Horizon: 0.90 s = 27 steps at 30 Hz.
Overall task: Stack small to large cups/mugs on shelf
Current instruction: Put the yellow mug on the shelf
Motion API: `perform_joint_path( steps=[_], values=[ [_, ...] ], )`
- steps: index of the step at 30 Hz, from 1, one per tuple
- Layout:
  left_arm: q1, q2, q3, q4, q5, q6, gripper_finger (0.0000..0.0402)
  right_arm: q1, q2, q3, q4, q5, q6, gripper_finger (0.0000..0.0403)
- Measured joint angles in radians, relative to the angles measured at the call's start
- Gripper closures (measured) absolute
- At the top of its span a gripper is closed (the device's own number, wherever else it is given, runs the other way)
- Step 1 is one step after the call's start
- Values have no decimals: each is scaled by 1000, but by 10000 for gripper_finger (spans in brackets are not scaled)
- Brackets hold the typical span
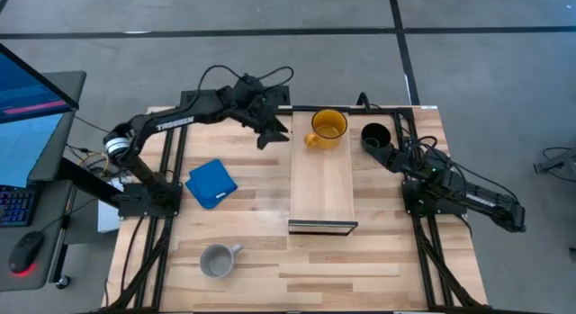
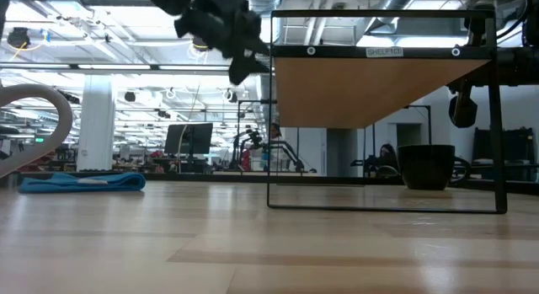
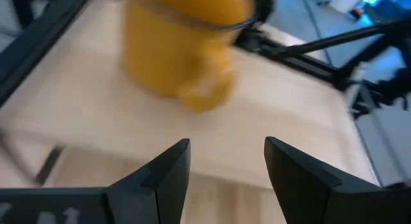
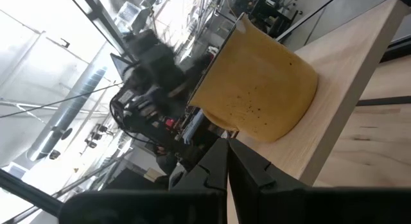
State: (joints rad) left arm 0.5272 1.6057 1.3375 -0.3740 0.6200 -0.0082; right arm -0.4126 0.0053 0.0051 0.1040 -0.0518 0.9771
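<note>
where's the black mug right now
In the high view the black mug stands on the table at the far right, just right of the shelf and the yellow mug, beside the right gripper.

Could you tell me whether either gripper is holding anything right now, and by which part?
Nothing is held: the left gripper is open, the right gripper shut and empty.
</note>
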Motion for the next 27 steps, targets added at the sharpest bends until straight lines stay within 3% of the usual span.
perform_joint_path(
  steps=[11,19,27],
  values=[
    [-191,10,1,166,-84,26,211,0,0,0,-4,0,0,369],
    [-219,93,0,325,-154,-57,211,0,1,0,-28,0,0,369],
    [-219,104,0,336,-187,-86,211,0,1,0,-25,0,0,369]
  ],
)
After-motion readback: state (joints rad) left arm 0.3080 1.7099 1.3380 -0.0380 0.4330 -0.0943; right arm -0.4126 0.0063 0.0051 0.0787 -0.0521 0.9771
